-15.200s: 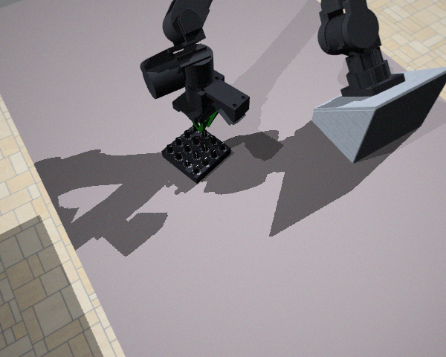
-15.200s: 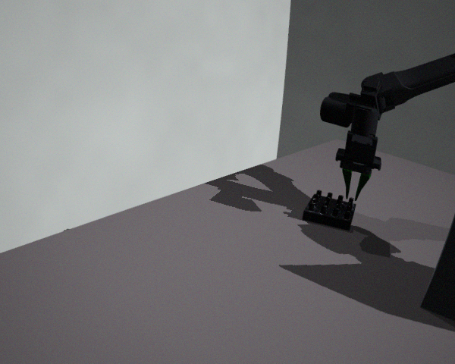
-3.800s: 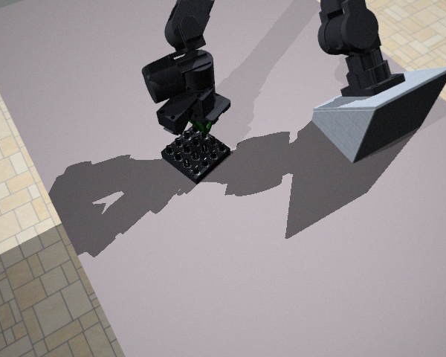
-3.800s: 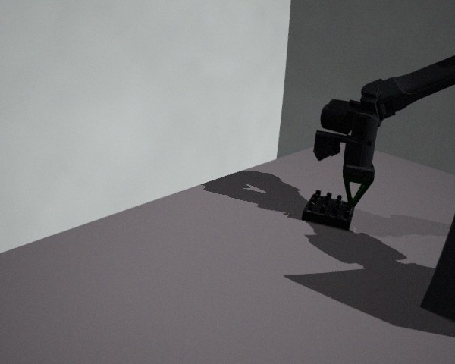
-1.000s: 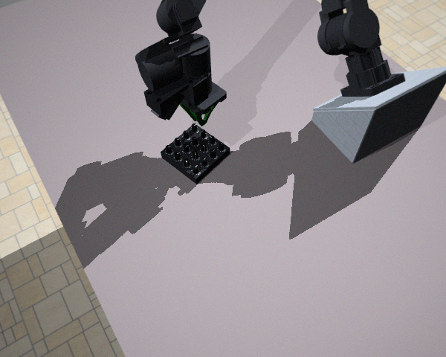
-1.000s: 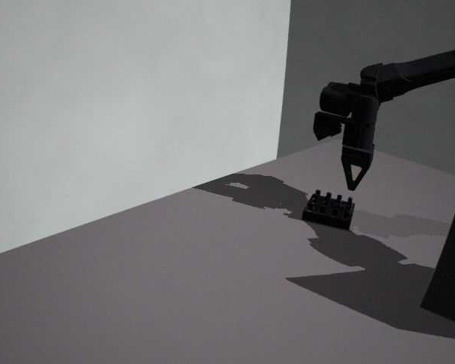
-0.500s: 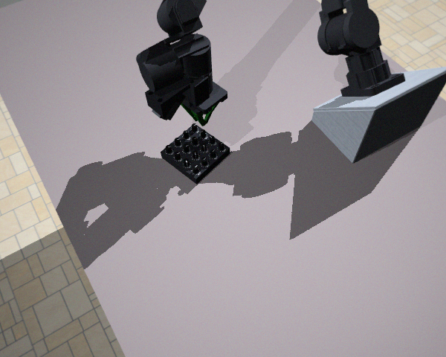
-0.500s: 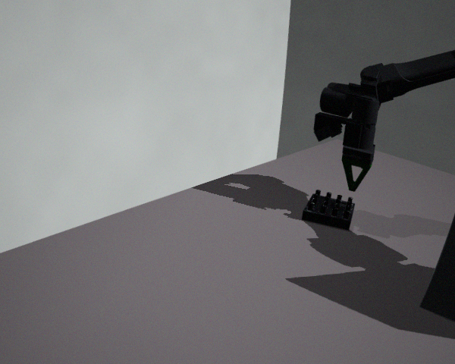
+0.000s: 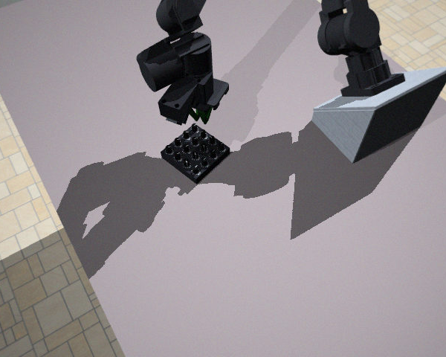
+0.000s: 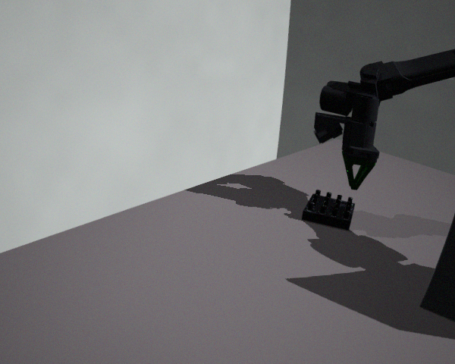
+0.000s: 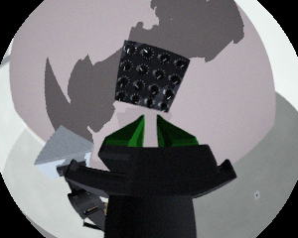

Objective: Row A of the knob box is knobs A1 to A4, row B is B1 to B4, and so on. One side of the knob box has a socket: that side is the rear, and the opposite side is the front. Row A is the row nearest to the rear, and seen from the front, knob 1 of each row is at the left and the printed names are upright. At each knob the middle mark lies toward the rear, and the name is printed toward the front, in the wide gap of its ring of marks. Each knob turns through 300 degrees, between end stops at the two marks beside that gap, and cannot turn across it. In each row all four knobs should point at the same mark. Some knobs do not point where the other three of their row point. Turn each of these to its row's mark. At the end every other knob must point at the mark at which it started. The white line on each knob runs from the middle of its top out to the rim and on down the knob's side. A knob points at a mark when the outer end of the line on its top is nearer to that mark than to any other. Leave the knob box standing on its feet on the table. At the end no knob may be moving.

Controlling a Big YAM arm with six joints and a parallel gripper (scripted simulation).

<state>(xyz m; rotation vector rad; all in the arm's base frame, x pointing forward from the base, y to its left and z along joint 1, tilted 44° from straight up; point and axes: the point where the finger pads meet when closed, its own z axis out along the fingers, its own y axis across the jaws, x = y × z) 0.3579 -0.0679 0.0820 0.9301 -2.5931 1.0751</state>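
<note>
The black knob box (image 9: 198,153) stands flat on the table, with four rows of small black knobs on top. It also shows in the exterior view (image 10: 328,211) and in the wrist view (image 11: 152,82). The knobs' white lines and the printed names are too small to read. My gripper (image 9: 200,120) (image 10: 353,186) hangs with its green fingers pointing down, a little above the box's far edge and clear of the knobs. In the wrist view its fingers stand a narrow gap apart with nothing between them.
The arm's grey wedge-shaped base block (image 9: 377,115) stands to the right of the box, and shows in the exterior view (image 10: 451,270). A tiled floor lies past the table's left edge (image 9: 15,215). A wall stands behind the table.
</note>
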